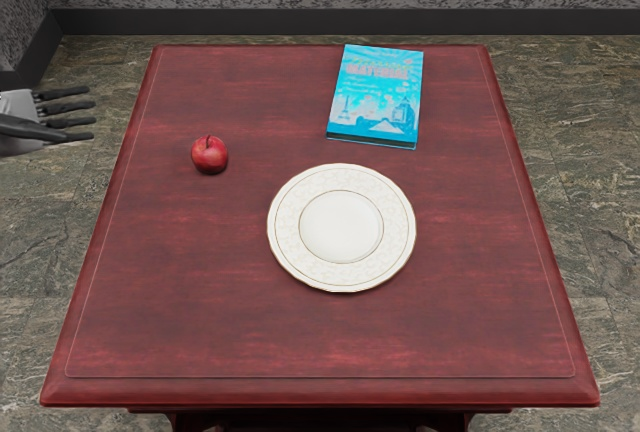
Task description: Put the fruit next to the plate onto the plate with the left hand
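A red apple (210, 154) sits upright on the dark red table (200, 292), left of and slightly behind a white plate (342, 227) with a patterned rim. The plate holds nothing. My left hand (60, 114) shows at the left edge of the head view, off the table and well left of the apple, its dark fingers stretched out flat and holding nothing. The right arm does not show.
A blue book (377, 94) lies flat near the table's back edge, behind the plate. Stone floor surrounds the table, and a grey wall runs along the back.
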### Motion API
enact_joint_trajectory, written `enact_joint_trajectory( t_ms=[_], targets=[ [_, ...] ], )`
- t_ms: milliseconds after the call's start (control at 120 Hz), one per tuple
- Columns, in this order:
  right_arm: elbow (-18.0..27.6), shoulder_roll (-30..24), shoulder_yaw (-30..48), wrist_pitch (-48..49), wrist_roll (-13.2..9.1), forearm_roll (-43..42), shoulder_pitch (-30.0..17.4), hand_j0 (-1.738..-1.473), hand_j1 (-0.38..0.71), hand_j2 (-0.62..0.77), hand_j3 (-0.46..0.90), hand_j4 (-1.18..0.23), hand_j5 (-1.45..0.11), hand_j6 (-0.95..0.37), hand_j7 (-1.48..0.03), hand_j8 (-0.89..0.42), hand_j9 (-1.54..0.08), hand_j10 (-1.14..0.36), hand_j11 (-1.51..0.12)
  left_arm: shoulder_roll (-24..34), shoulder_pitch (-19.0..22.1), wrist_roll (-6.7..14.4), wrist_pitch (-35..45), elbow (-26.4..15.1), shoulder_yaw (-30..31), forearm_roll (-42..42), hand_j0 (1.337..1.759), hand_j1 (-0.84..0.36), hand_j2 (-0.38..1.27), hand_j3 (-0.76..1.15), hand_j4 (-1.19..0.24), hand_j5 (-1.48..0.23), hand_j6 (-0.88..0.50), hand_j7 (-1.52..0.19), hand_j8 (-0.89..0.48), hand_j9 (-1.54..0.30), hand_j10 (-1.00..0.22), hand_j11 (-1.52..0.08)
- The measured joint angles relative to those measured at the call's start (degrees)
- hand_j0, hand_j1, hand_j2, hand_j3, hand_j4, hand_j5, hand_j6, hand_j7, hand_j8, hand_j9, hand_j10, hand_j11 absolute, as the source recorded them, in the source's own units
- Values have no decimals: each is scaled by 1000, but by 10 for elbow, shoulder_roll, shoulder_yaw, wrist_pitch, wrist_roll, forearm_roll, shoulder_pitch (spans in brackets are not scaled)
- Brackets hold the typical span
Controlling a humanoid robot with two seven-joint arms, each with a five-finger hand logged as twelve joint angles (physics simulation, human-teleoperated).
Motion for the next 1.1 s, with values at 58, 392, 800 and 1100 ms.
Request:
enact_joint_trajectory(
  t_ms=[58,392,800,1100],
  targets=[
    [1,0,0,0,0,0,0,-1658,-349,0,0,0,0,0,0,0,0,0,0,-1,-15,1,0,1,11,0,1658,325,5,0,-17,-26,-16,-26,-16,-26,-17,-26],
    [-2,0,0,0,0,0,-2,-1658,-349,0,0,0,0,0,0,0,0,0,0,-88,-218,2,0,0,226,103,1658,328,4,0,-16,-23,-16,-23,-16,-23,-16,-23],
    [-3,0,0,0,0,0,-2,-1658,-349,0,0,0,0,0,0,0,0,0,0,-190,-341,41,1,-36,330,271,1658,327,4,0,-20,-25,-20,-24,-20,-24,-20,-24],
    [-3,0,0,0,0,0,-2,-1658,-349,0,0,0,0,0,0,0,0,0,0,-244,-343,42,134,-72,345,392,1658,315,6,0,-30,-37,-31,-37,-31,-37,-30,-37]
  ],
)
